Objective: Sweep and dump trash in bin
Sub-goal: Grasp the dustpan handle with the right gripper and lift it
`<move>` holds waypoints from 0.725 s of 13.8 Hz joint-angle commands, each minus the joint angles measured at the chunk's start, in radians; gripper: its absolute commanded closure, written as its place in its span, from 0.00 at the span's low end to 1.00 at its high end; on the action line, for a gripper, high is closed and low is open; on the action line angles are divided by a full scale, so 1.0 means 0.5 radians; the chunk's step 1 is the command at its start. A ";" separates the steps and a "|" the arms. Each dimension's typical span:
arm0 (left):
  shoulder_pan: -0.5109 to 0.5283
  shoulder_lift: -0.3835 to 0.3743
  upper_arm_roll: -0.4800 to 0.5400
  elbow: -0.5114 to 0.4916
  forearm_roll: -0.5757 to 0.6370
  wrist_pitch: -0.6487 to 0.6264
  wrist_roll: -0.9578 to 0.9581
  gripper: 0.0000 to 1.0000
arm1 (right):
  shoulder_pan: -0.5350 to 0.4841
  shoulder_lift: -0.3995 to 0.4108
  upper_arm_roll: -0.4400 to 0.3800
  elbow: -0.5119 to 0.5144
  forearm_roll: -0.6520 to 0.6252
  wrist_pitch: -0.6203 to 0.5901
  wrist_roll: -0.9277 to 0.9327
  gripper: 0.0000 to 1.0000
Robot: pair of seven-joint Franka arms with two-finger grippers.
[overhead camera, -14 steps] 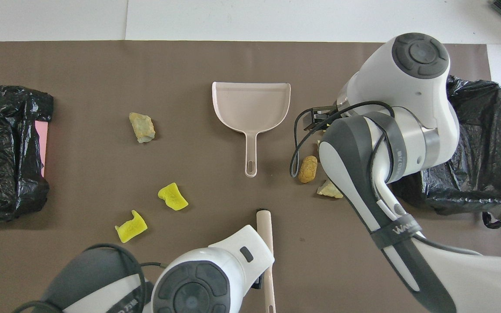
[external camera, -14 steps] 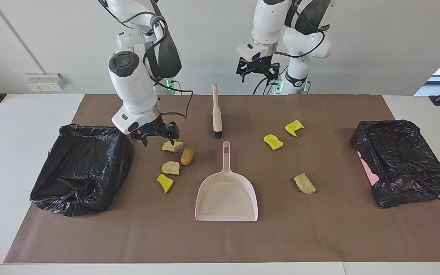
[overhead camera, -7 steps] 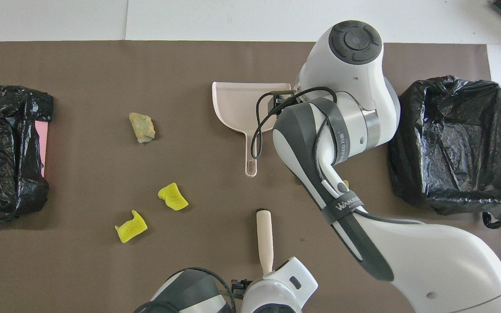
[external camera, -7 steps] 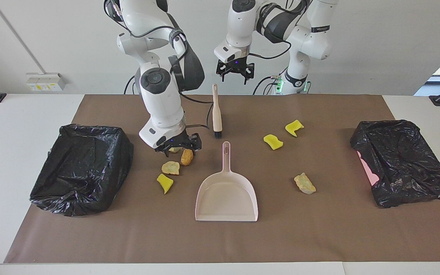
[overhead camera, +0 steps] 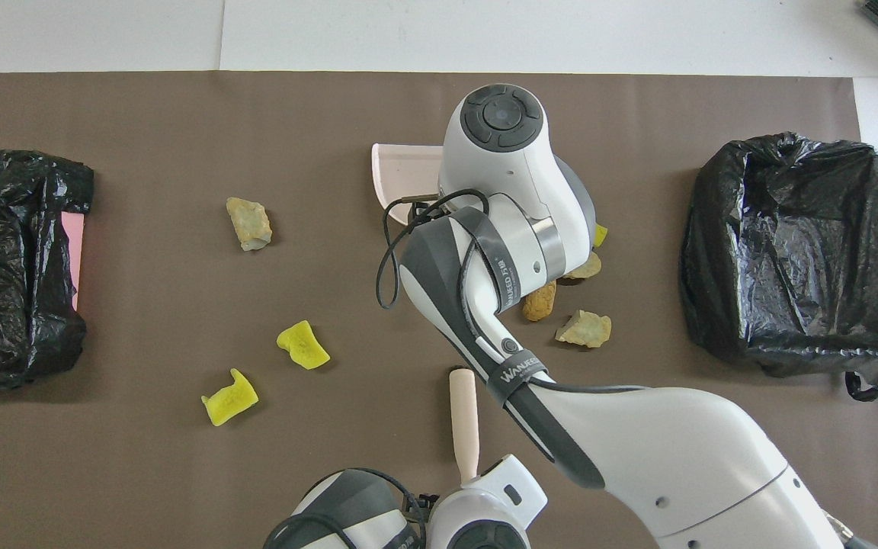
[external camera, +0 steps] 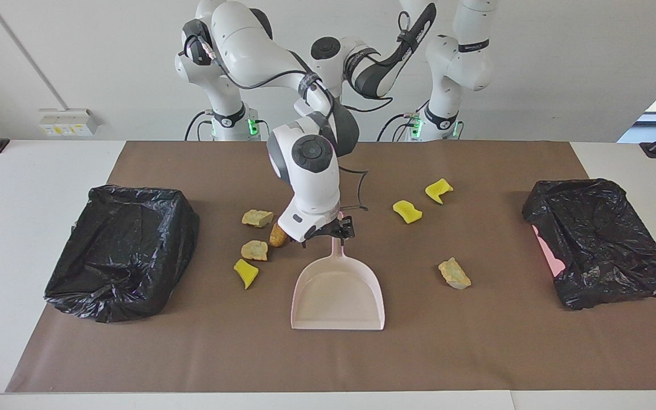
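**Brown mat, pink pan, seven scraps lying loose**

Brown paper mat (external camera: 476, 353): spread under everything, dustpan at its middle.

Black-bagged bin (external camera: 123, 256): well apart from the dustpan, toward the right arm's end of the table, mouth open.

Second black-bagged bin (external camera: 595, 239): well apart from the dustpan, toward the left arm's end, a pink patch showing through its bag.

Right gripper (external camera: 331, 230): over the tip of the dustpan's handle, fingers spread wide, nothing held; cannot tell whether touching the handle.

Left gripper (overhead camera: 416, 505): over the end of the brush handle nearest the robots, spread wide, gripping nothing; hidden in the facing view.

Pink dustpan (external camera: 336, 296): flat on the mat, handle pointing at the robots, pan holding nothing.

Beige hand brush (overhead camera: 463, 419): lying nearer to the robots than the dustpan, in line with its handle.

Trash, beside the dustpan toward the right arm's end:
- tan scrap (external camera: 257, 218)
- second tan scrap (external camera: 254, 250)
- yellow scrap (external camera: 245, 273)
- orange-brown scrap (external camera: 277, 234), nearest the handle and half hidden by the right gripper

Trash, beside the dustpan toward the left arm's end:
- third tan scrap (external camera: 454, 273), level with the pan
- second yellow scrap (external camera: 407, 211)
- third yellow scrap (external camera: 438, 190), nearer to the robots than the pan
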State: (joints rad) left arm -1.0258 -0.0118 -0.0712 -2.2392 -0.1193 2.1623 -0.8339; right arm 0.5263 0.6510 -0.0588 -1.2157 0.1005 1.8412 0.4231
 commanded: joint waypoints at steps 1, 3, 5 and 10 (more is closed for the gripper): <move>-0.108 -0.026 0.035 -0.117 -0.019 0.163 0.011 0.00 | 0.009 0.014 0.007 0.002 0.063 -0.029 0.007 0.00; -0.127 0.036 0.038 -0.124 -0.019 0.225 0.005 0.00 | 0.030 -0.001 0.007 -0.053 0.069 -0.007 -0.054 0.00; -0.130 0.039 0.038 -0.124 -0.019 0.237 -0.001 0.04 | 0.036 -0.026 0.007 -0.121 0.078 0.030 -0.094 0.00; -0.127 0.039 0.041 -0.121 -0.019 0.234 0.002 0.73 | 0.052 -0.053 0.020 -0.259 0.084 0.121 -0.165 0.00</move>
State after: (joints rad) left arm -1.0694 0.0156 -0.0687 -2.2840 -0.1193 2.2579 -0.8347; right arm 0.5532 0.6530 -0.0561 -1.2733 0.1137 1.8542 0.3711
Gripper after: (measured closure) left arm 0.432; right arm 0.000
